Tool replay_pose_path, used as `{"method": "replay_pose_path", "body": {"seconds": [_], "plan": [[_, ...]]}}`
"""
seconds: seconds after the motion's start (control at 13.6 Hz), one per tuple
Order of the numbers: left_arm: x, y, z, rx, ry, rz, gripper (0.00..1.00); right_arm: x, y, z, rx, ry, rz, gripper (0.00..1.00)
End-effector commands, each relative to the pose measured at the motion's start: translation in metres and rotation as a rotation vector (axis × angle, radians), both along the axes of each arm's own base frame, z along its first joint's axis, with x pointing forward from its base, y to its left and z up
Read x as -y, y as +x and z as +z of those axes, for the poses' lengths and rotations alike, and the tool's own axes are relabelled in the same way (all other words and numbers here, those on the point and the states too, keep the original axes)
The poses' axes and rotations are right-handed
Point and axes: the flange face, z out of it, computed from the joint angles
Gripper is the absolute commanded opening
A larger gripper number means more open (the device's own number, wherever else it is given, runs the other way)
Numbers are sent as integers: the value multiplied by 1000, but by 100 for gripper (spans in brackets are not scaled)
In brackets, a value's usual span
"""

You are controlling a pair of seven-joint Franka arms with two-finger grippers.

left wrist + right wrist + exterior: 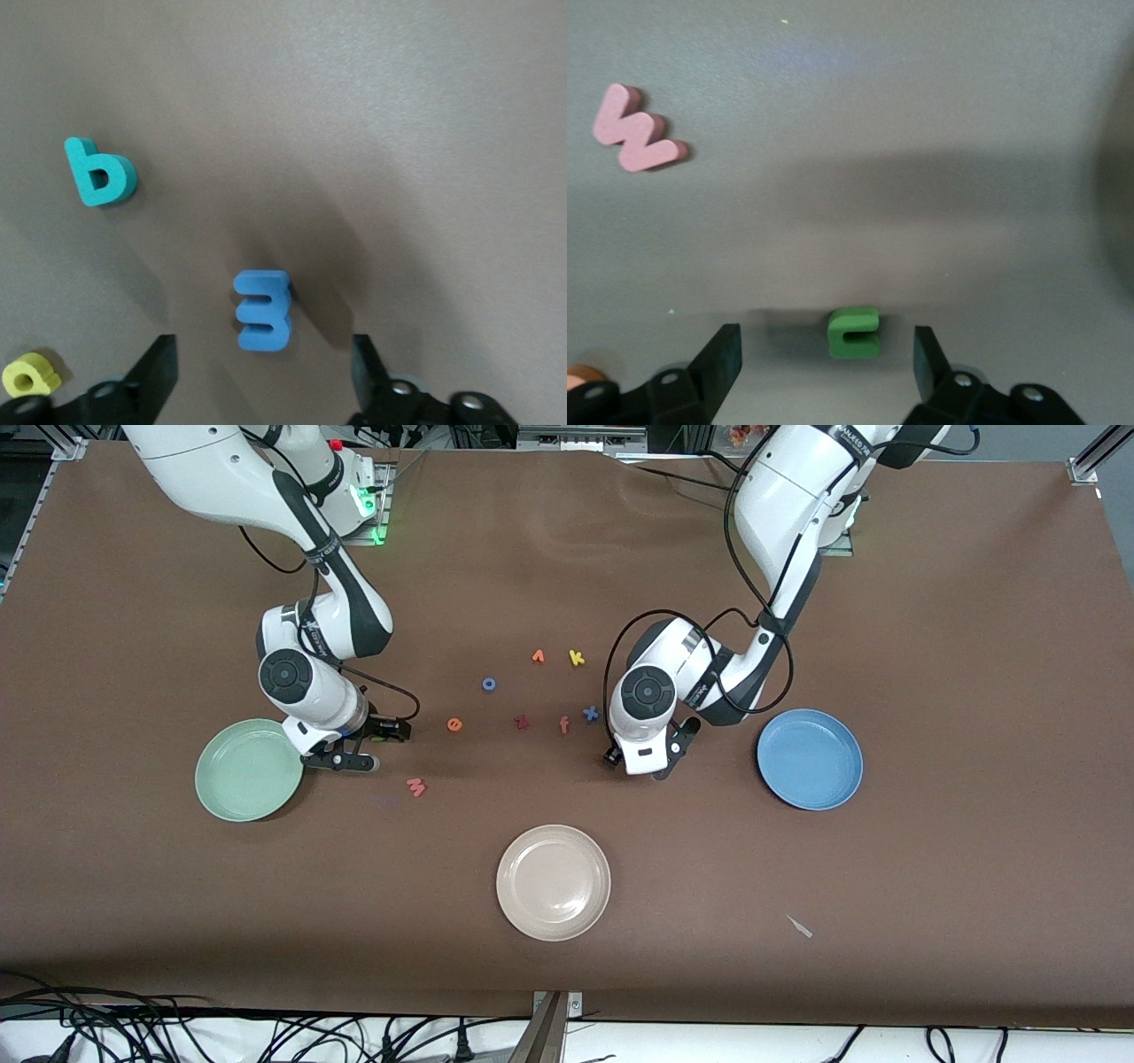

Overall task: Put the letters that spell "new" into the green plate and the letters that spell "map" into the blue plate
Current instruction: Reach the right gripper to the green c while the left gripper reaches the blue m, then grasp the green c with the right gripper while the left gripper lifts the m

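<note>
In the front view my right claw [341, 755] is low beside the green plate [232, 797] and my left claw [640, 763] near the blue plate [811, 759], both plates empty. The left wrist view shows released fingers astride the blue m [263, 311]; the right wrist view, released fingers astride the green n [853, 333]. I judge both must next descend and clench.

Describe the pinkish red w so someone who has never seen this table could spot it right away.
Start at the green plate toward the right arm's end of the table, where the right hand sits low beside its rim. The pinkish red w lies flat just nearer the front camera than that hand. The orange e lies farther from the camera and is round, while the w is zigzag.
</note>
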Motion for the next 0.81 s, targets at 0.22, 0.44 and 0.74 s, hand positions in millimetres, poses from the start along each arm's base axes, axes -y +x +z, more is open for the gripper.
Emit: {"method": "replay_pose_path", "body": {"seconds": [0.22,0.44,0.74], "plan": [[-3,-2,-2,22,20,27,22,6,6,-5,-5,7,-13,65],[-8,0,1,25,24,63,1,6,5,-6,-7,7,-16,59],[-8,3,10,31,23,60,1,6,4,-12,-17,4,-15,45]]}}
